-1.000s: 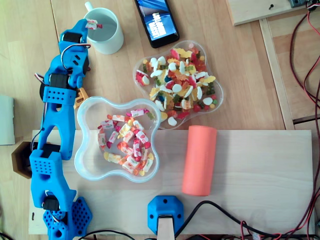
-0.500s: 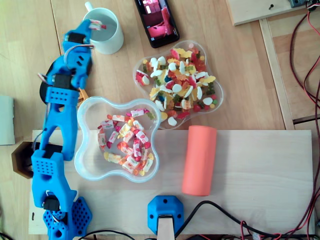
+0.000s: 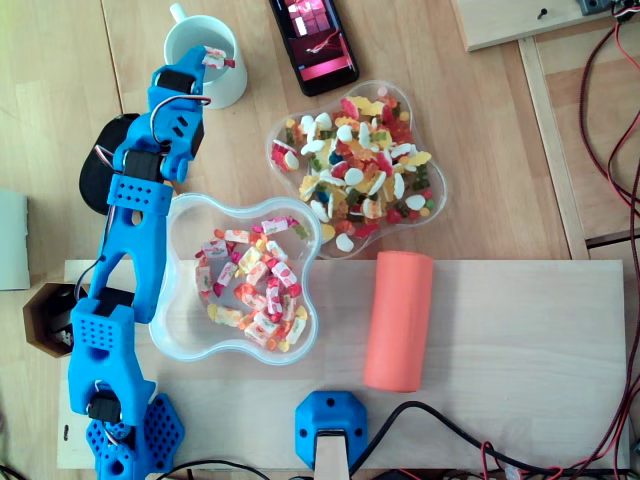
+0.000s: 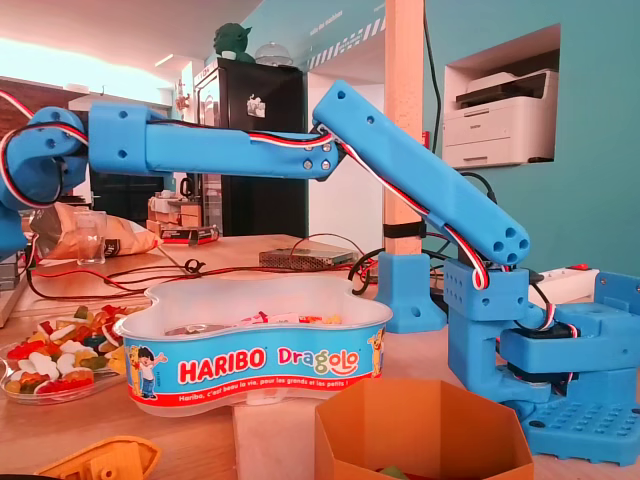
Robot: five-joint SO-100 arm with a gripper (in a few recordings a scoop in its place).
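The blue arm's two-finger gripper (image 3: 218, 60) pinches a red-and-white wrapped sweet (image 3: 213, 57) over the mouth of a white ceramic mug (image 3: 228, 90), at 11 o'clock from the clear plastic tub of wrapped sweets (image 3: 190, 225). The carry looks complete; letting go calls for the jaws to part squarely above the opening.

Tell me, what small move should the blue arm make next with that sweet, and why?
Probably open the gripper: it holds a wrapped sweet directly above the open white mug, so letting go should drop it inside.
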